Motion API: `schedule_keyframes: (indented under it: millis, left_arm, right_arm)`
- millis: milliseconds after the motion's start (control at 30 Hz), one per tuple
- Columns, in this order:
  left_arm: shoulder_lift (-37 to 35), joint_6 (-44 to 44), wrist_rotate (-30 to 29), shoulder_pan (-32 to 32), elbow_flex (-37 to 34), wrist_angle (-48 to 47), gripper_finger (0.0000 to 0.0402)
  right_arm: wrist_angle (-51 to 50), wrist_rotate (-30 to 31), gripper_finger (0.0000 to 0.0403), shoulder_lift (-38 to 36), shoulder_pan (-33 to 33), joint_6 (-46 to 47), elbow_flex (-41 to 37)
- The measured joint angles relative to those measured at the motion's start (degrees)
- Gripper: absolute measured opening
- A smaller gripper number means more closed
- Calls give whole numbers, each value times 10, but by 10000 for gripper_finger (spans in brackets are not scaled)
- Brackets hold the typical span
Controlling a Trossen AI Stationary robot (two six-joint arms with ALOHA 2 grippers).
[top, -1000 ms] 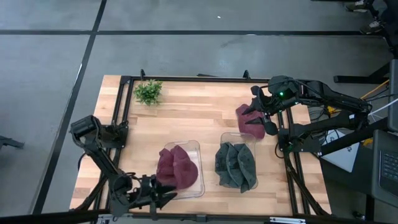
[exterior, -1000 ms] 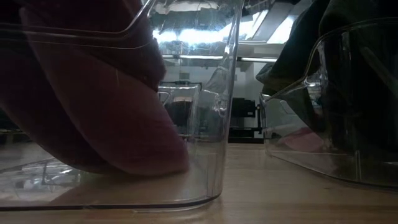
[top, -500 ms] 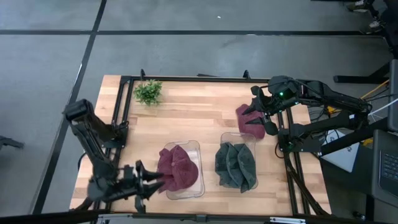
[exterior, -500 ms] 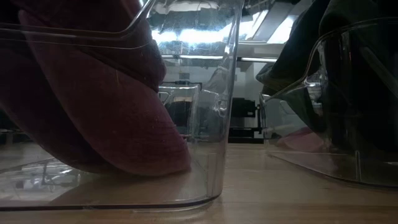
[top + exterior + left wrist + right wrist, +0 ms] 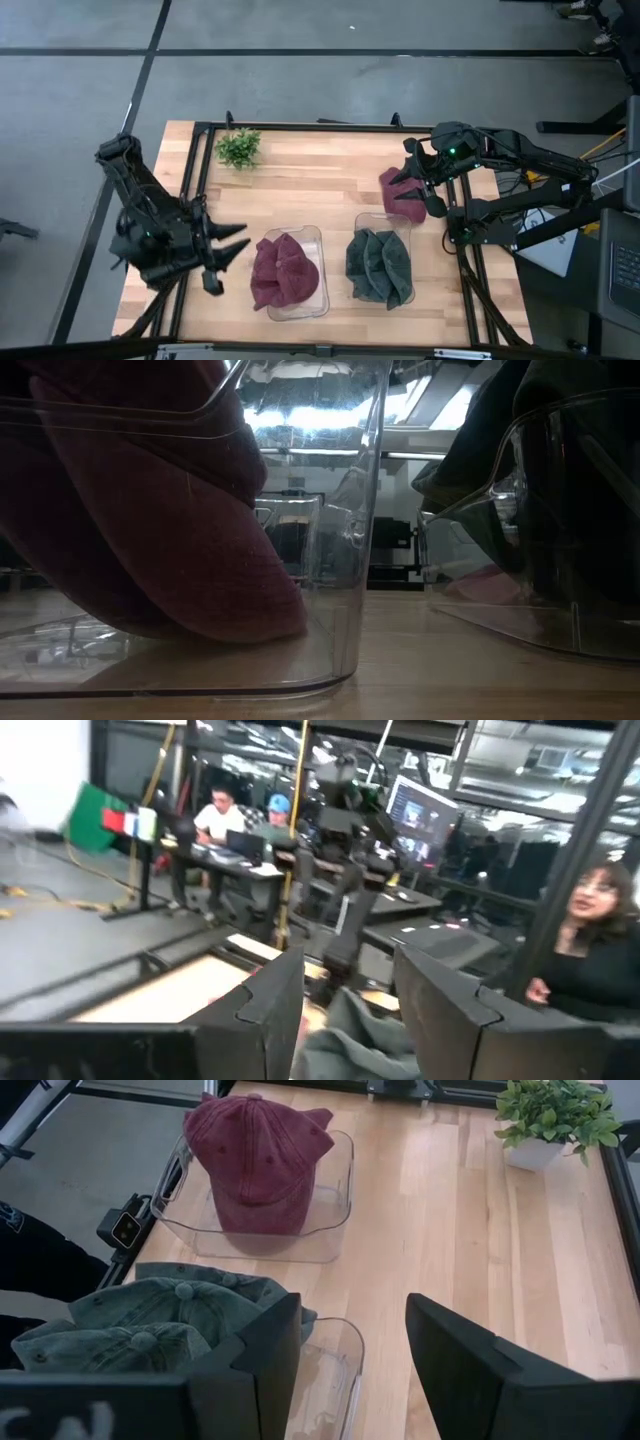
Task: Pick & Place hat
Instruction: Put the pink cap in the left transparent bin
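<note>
Maroon hats [image 5: 285, 272] lie piled in the left clear bin [image 5: 318, 236], and they also show in the low view [image 5: 150, 550] and the right wrist view [image 5: 258, 1155]. Dark green hats [image 5: 380, 265] fill the right clear bin [image 5: 362, 218]. One more maroon hat [image 5: 398, 192] lies on the table at the far right. My right gripper [image 5: 420, 180] is open above that hat, and its wrist view [image 5: 355, 1320] shows nothing between the fingers. My left gripper [image 5: 235, 247] is open and empty, raised left of the maroon bin. It also shows in its wrist view [image 5: 350, 970].
A small potted plant [image 5: 238, 147] stands at the far left of the table. A black frame rail [image 5: 300, 127] runs around the table. In the left wrist view, people sit at desks [image 5: 230, 815] and a person [image 5: 590, 920] stands in the room beyond the table.
My left gripper has risen from the table's near edge beside the maroon bin. It has moved toward the far and left edges and tipped up from the table toward the room. The maroon hats in the bin have settled slightly.
</note>
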Motion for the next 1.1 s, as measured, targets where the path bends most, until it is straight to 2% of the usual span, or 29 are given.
schedule_keyframes:
  millis: [167,267,400,600,733,867,1100]
  left_arm:
    - [-30,70,24,32,0,-2,152]
    - [-46,87,119,64,0,-29,152]
    - [-76,55,249,134,0,-135,152]
    - [-138,-58,433,285,0,-353,152]
    - [-181,-92,555,388,0,-463,152]
    - [-225,-93,645,477,0,-551,152]
    - [-282,-76,751,608,0,-680,152]
  right_arm:
    - [1,0,181,0,0,1,0]
    - [15,0,181,0,0,1,0]
    - [60,1,181,2,0,1,0]
    - [141,1,181,22,-2,5,0]
    - [162,3,181,42,-15,32,0]
    - [149,40,181,62,-46,102,0]
    - [48,123,181,81,-112,219,0]
